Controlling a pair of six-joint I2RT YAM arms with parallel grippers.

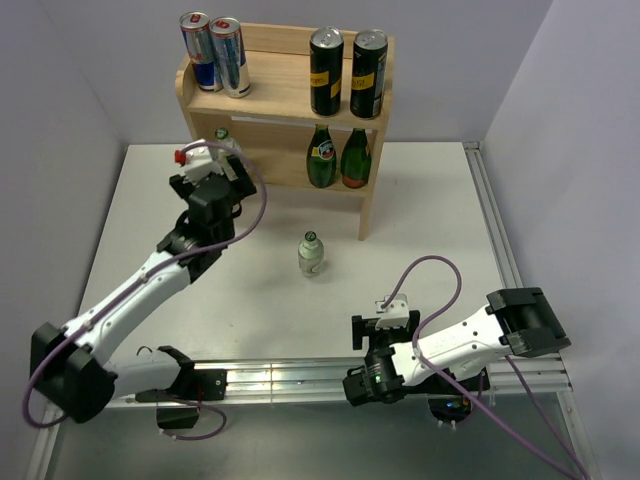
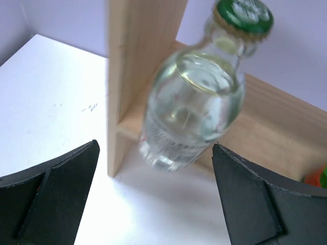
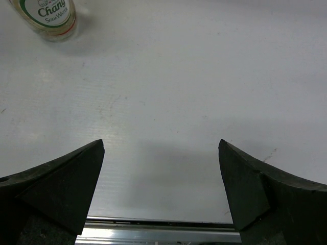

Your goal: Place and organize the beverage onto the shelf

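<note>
The light-wood shelf [image 1: 283, 85] stands at the back of the table. Its top holds two blue-silver cans [image 1: 214, 52] on the left and two black-yellow cans [image 1: 346, 72] on the right. Two green bottles [image 1: 338, 158] stand on the lower tier's right. A clear bottle with a green cap [image 2: 196, 97] is at the lower tier's left, just inside the side panel [image 2: 138, 66], leaning right, its base blurred. My left gripper [image 2: 156, 148] is open just in front of it, not touching. Another clear bottle [image 1: 311, 255] stands on the table; it also shows in the right wrist view [image 3: 48, 18]. My right gripper [image 3: 161, 141] is open and empty.
The white table [image 1: 440, 220] has a metal rail [image 1: 290, 378] along its near edge and a raised edge [image 1: 492, 220] on the right. Grey walls close in the back and both sides. My right gripper [image 1: 385, 322] hovers low by the near rail.
</note>
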